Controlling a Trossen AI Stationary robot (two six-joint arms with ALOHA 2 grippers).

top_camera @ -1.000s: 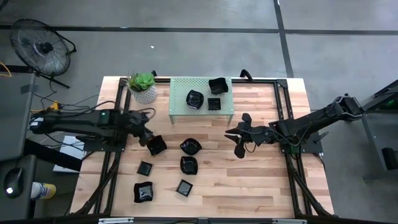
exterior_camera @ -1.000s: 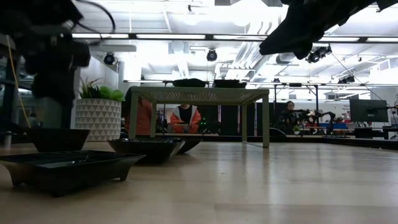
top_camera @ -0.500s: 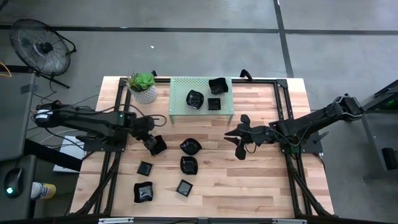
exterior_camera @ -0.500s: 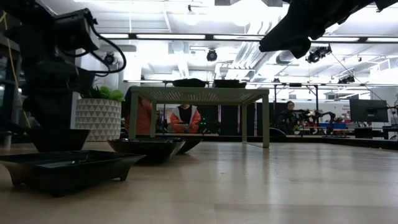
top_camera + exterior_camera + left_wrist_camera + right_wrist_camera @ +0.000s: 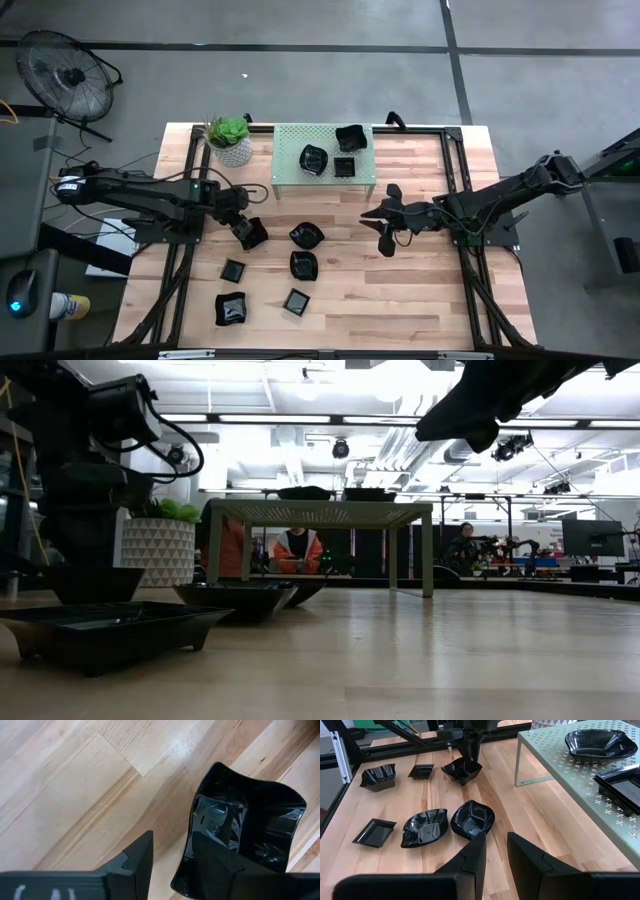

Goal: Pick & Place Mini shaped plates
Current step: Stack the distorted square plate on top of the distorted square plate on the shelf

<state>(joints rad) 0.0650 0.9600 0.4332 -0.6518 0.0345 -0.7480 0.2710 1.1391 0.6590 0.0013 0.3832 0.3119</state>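
So the left gripper point(image 5: 243, 232) is down at a square black plate point(image 5: 251, 234) on the left side of the wooden surface point(image 5: 420, 300). Its jaws are spread, with one finger point(image 5: 212, 857) inside the plate's rim and the other point(image 5: 137, 862) outside, so it's not pinched. Five more mini plates point(image 5: 306, 236) sit nearby, and three sit on the green rack point(image 5: 290, 165) at the far side. The right gripper point(image 5: 377, 224) hangs mid-surface, jaws apart and empty.
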